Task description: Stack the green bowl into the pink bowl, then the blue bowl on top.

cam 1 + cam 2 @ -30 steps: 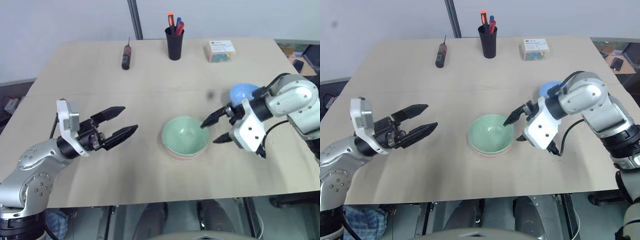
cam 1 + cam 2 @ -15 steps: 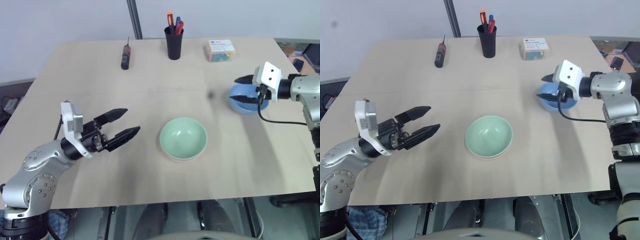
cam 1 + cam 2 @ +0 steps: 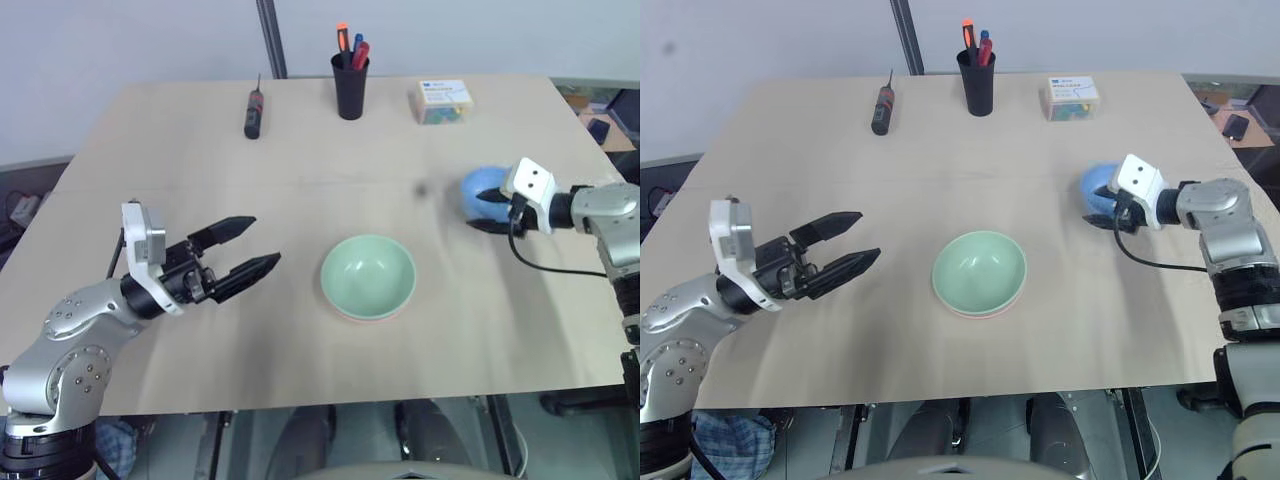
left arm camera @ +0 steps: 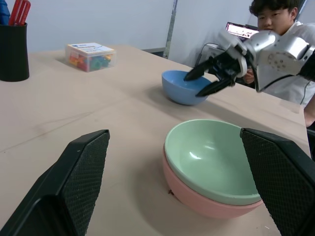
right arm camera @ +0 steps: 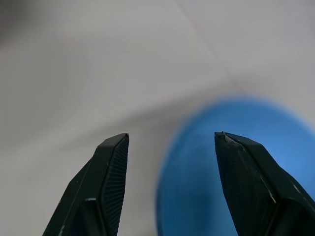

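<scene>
At mid-surface (image 3: 300, 370) the green bowl (image 3: 367, 273) sits nested in the pink bowl (image 4: 197, 201). Off to the right, the right end effector (image 4: 203, 82) straddles the blue bowl's (image 4: 178, 88) rim, fingers apart, not clamped. Well left of the stack, the left end effector (image 3: 252, 247) hovers spread wide, empty.

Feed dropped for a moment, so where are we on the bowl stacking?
Done: pale mint-green plastic bowl sits nested in salmon-pink plastic bowl. In hand: open right gripper straddles the rim of the sky-blue plastic bowl, not gripping it. Left: grip, lift, place it on top.
</scene>
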Controlling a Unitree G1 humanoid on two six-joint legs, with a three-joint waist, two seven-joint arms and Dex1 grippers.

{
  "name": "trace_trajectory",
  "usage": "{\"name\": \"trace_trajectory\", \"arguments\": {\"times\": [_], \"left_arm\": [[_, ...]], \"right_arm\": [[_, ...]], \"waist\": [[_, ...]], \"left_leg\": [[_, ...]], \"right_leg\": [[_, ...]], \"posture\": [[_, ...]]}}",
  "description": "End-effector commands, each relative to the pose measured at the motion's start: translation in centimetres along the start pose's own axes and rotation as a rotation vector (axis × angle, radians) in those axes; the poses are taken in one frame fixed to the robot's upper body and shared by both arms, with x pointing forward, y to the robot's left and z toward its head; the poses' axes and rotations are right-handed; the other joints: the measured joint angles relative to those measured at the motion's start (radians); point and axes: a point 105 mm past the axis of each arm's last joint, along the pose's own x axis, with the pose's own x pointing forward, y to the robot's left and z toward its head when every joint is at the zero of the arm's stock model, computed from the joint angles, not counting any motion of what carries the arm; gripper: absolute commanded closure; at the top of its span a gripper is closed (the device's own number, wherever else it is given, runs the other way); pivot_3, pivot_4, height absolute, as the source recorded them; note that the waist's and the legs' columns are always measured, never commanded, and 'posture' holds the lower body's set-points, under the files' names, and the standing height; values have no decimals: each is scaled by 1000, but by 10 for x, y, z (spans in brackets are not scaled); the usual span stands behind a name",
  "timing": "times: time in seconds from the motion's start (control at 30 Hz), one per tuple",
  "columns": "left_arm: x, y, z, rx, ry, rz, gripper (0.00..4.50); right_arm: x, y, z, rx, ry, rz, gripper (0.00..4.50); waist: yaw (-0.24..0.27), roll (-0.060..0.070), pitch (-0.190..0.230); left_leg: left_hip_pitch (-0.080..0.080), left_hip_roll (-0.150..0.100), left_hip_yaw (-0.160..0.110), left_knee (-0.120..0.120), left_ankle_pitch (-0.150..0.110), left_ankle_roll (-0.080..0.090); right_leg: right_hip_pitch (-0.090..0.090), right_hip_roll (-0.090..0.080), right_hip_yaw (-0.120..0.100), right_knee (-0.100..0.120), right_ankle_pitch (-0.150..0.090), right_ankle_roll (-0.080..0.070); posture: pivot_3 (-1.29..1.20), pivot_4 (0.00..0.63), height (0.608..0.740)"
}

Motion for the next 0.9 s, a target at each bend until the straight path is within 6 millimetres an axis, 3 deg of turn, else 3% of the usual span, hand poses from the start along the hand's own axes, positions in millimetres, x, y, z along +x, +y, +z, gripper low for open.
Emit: {"name": "trace_trajectory", "arguments": {"times": [0.03, 0.27, 0.53, 0.7, 0.9], "left_arm": [[1, 0, 10, 49, -10, 0, 0], [0, 0, 14, 65, -33, -1, 0], [1, 1, 16, 79, -51, 2, 0], [0, 1, 18, 89, -60, -9, 0], [2, 2, 17, 88, -72, -30, 0]], "right_arm": [[1, -9, -1, -38, 16, -51, 1607], [3, -10, 3, -60, -3, -43, 4380], [1, -4, 16, -107, -63, -19, 4464], [-11, 17, 69, -202, -236, 114, 4464], [-31, 74, 131, -364, -382, 353, 4464]], "waist": [[-2, 0, 0], [-2, 0, 0], [-1, 0, 0], [-4, 1, 0], [1, 1, 1]], "left_leg": [[0, 0, 0, 0, 0, 0], [0, 0, 1, 0, 0, 0], [0, 0, 0, 0, 0, 0], [0, 1, -1, 0, 0, 0], [0, 2, -3, 0, 0, 0]], "right_leg": [[0, 0, 0, 0, 0, 0], [0, 0, 1, 0, 0, 0], [0, 0, 0, 0, 0, 0], [0, 0, 1, 0, 0, 0], [0, 0, 0, 0, 0, 0]], "posture": [[0, 150, 740], [0, 150, 740], [0, 150, 740], [0, 150, 740], [0, 150, 740]]}}
